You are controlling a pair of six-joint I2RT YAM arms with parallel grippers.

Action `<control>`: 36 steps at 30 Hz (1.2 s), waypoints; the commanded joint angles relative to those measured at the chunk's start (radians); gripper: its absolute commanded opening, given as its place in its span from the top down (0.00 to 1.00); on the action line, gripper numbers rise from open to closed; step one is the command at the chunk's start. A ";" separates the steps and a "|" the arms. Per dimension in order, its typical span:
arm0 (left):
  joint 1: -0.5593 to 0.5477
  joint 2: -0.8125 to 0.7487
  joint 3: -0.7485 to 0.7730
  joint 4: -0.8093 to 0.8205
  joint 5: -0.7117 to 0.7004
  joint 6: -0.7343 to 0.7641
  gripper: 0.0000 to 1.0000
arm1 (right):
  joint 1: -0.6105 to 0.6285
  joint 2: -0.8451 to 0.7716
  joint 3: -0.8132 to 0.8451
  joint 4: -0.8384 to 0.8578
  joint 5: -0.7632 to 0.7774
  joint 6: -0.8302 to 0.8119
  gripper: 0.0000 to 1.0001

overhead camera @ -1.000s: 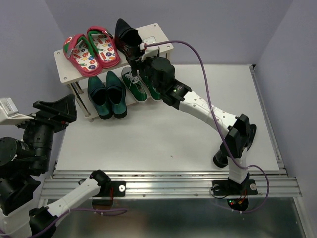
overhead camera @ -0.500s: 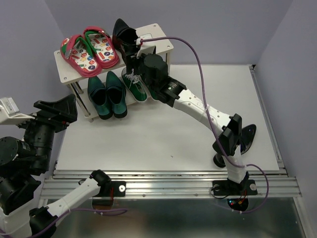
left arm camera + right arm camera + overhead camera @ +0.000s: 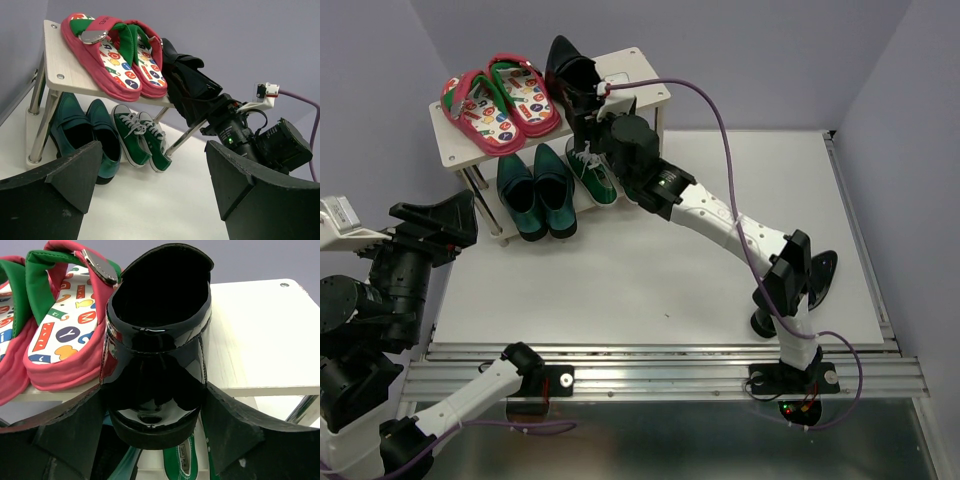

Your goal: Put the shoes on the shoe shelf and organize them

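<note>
My right gripper (image 3: 586,108) (image 3: 156,412) is opening around the heel of a glossy black dress shoe (image 3: 568,72) (image 3: 157,347) on the top board of the shoe shelf (image 3: 645,80) (image 3: 260,335), beside the red flip-flops (image 3: 500,97) (image 3: 55,325). The teal dress shoes (image 3: 535,192) (image 3: 82,132) and green sneakers (image 3: 592,168) (image 3: 141,137) stand on the lower tier. The second black shoe (image 3: 820,275) lies on the table at the right, partly behind the right arm. My left gripper (image 3: 155,200) is open and empty, off the table's left side.
The right arm (image 3: 720,215) stretches from the near right base across the table to the shelf, with a purple cable (image 3: 720,110) looping above it. The shelf stands at the far left of the white table (image 3: 650,280), close to the back wall.
My right gripper has shifted the black shoe slightly left on the top board. The left arm has not moved.
</note>
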 commanded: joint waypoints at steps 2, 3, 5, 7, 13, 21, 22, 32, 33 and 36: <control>-0.001 0.012 -0.009 0.043 0.005 -0.001 0.05 | 0.034 -0.106 -0.044 0.031 0.012 -0.004 0.20; -0.001 0.012 -0.009 0.044 0.010 -0.001 0.05 | 0.034 -0.118 -0.047 0.029 0.010 -0.007 0.21; -0.001 0.012 -0.012 0.046 0.011 -0.004 0.05 | 0.034 -0.123 -0.044 0.028 0.009 -0.013 0.24; -0.001 0.013 -0.012 0.048 0.016 -0.006 0.05 | 0.034 -0.112 -0.024 0.012 0.023 -0.017 0.32; -0.001 0.010 -0.008 0.048 0.022 -0.010 0.05 | 0.034 -0.039 0.108 -0.031 0.075 -0.115 0.35; -0.001 0.013 -0.003 0.046 0.024 -0.010 0.05 | 0.034 0.024 0.153 -0.052 0.090 -0.152 0.34; -0.003 0.012 -0.004 0.046 0.024 -0.009 0.05 | 0.034 0.021 0.147 -0.048 0.087 -0.152 0.34; -0.001 0.002 -0.006 0.037 0.021 -0.014 0.05 | 0.034 0.011 0.085 -0.035 0.119 -0.159 0.21; -0.001 0.001 -0.003 0.035 0.021 -0.014 0.05 | 0.034 0.008 0.079 -0.035 0.121 -0.158 0.20; -0.001 -0.002 0.000 0.031 0.019 -0.015 0.05 | 0.025 0.001 0.073 -0.035 0.122 -0.148 0.10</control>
